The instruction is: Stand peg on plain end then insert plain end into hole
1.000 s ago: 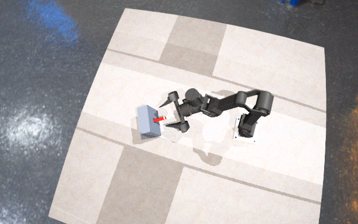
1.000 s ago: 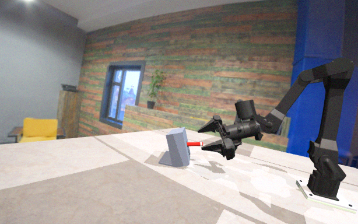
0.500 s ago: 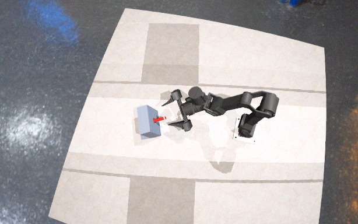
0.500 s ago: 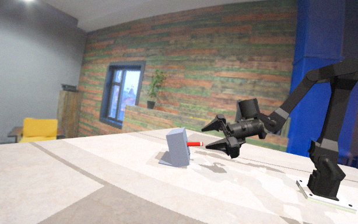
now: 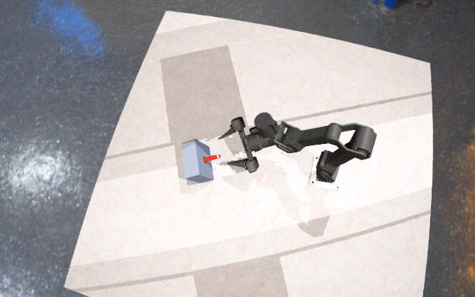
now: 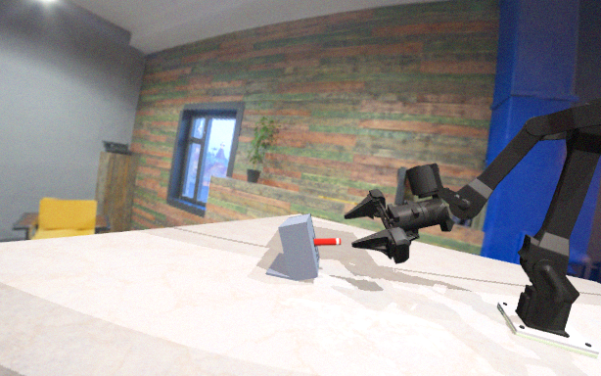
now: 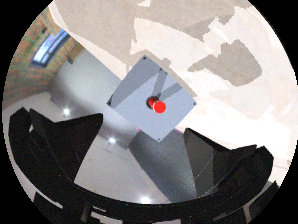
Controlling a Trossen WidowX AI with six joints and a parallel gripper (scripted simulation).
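Top view looks down, exterior sideways, wrist forward; all share the panel [image 5: 196, 162].

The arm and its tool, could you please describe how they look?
The arm is matte black with boxy links, rounded joint housings and grey bands near its joints. It rises from a white base plate. The tool has a crossbar carrying two dark, wedge-shaped fingers tapering to points. No cables or markings show.
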